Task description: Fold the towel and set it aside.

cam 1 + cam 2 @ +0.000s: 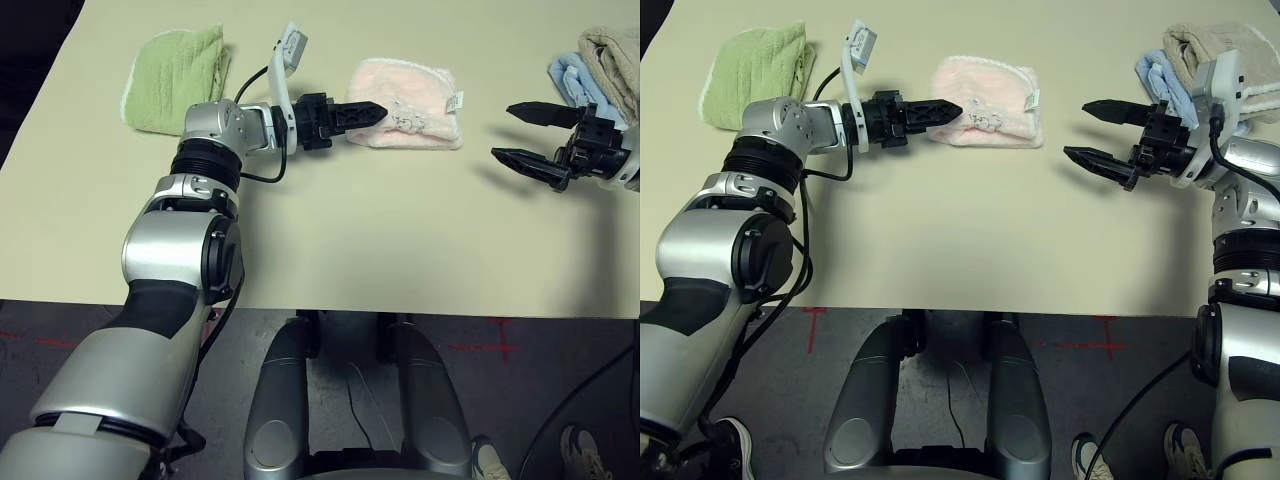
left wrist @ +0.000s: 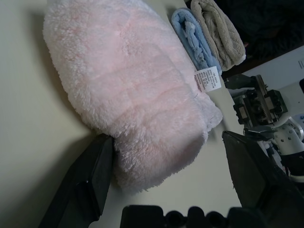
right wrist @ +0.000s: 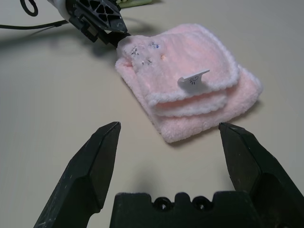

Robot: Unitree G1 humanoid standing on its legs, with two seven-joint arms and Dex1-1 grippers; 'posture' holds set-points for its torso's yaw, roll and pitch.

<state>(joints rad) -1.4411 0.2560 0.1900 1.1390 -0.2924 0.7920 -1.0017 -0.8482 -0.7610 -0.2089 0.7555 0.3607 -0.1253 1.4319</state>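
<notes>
Towel (image 1: 410, 115): pale pink, folded into a thick stack, lying on the desk (image 1: 330, 240) toward its far side, about the middle. Left gripper (image 2: 166, 180): fingers spread wide, level, straddling the near-left end of the folded stack; one finger (image 2: 92, 175) sits right against the pile, the other stands clear of it. I see no grip on the cloth. Right gripper (image 1: 1102, 135): fingers wide apart and empty, hovering off to the towel's right, pointing toward it, well apart from it. White care tag (image 3: 194, 80) sticks up from the towel's top layer. Green folded towel (image 1: 178, 72) far left; blue towel (image 1: 1160, 78) and beige towel (image 1: 1215, 50) far right.
</notes>
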